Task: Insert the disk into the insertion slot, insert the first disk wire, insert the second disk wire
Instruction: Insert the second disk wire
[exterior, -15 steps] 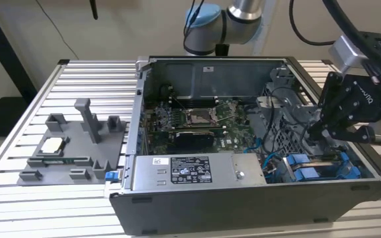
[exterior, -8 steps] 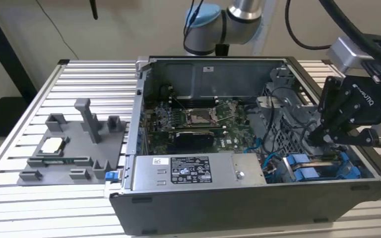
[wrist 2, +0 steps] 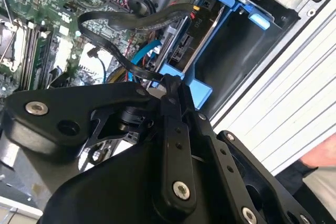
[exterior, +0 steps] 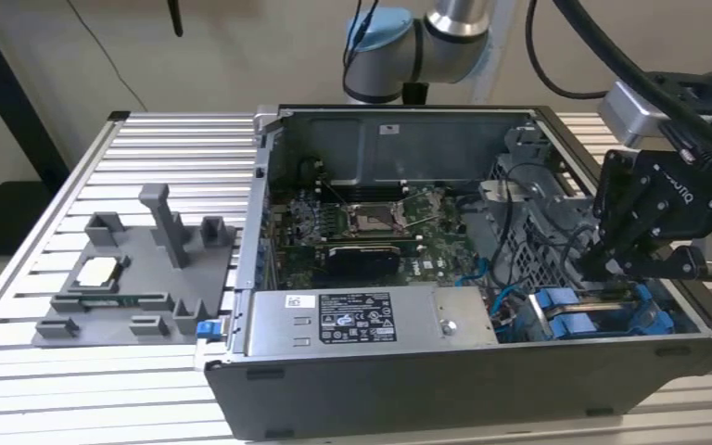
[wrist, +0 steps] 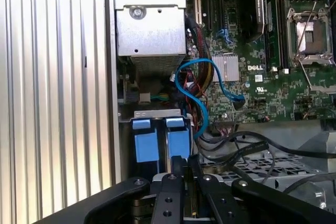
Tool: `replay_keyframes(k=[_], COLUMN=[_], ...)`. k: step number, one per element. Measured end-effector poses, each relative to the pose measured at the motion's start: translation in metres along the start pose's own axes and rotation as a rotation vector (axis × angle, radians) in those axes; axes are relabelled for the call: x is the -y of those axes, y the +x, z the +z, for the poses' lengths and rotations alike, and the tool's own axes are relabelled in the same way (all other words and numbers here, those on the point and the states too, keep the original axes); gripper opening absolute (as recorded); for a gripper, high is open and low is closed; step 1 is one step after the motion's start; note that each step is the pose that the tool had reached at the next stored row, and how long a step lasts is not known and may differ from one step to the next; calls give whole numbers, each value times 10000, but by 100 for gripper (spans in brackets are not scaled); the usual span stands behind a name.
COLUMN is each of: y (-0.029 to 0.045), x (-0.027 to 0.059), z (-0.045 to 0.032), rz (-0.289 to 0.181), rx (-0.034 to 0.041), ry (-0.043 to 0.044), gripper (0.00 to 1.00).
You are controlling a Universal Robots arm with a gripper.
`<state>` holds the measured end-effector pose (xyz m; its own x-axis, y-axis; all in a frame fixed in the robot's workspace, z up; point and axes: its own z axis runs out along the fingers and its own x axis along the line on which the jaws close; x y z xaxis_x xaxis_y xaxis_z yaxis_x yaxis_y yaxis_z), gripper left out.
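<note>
The disk (exterior: 585, 320) sits in its blue carrier down in the insertion slot at the front corner of the open computer case, on the exterior view's right. Its connector edge (wrist 2: 182, 45) faces the motherboard. My gripper (exterior: 606, 264) hangs just above that bay. In the second wrist view the gripper (wrist 2: 170, 83) is shut on the end of a black flat disk wire (wrist 2: 136, 18), which loops back over the board. The pinched end is right beside the disk's connector edge. In the first wrist view the gripper (wrist: 184, 163) is over the blue carrier tabs (wrist: 178, 141).
The grey labelled power-supply box (exterior: 356, 320) lies beside the bay. The motherboard (exterior: 369, 222) fills the case floor, and a loose blue cable (wrist: 191, 87) curls near the slot. A grey fixture (exterior: 133, 278) stands on the slatted table (exterior: 34, 371) at the exterior view's left.
</note>
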<state>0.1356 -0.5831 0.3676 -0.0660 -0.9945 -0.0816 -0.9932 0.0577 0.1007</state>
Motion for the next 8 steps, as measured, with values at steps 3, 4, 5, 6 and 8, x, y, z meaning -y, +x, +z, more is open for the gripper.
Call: replay_keyframes(k=[3, 4, 5, 6, 8], y=[0, 1, 1, 1, 1], x=[-1, -1, -1, -1, -1], z=[7, 14, 14, 14, 15], rz=[1, 7, 7, 8, 8], rx=[-15, -73, -77, -82, -90], ry=[12, 16, 16, 17, 17], gripper=[16, 16, 16, 16, 16])
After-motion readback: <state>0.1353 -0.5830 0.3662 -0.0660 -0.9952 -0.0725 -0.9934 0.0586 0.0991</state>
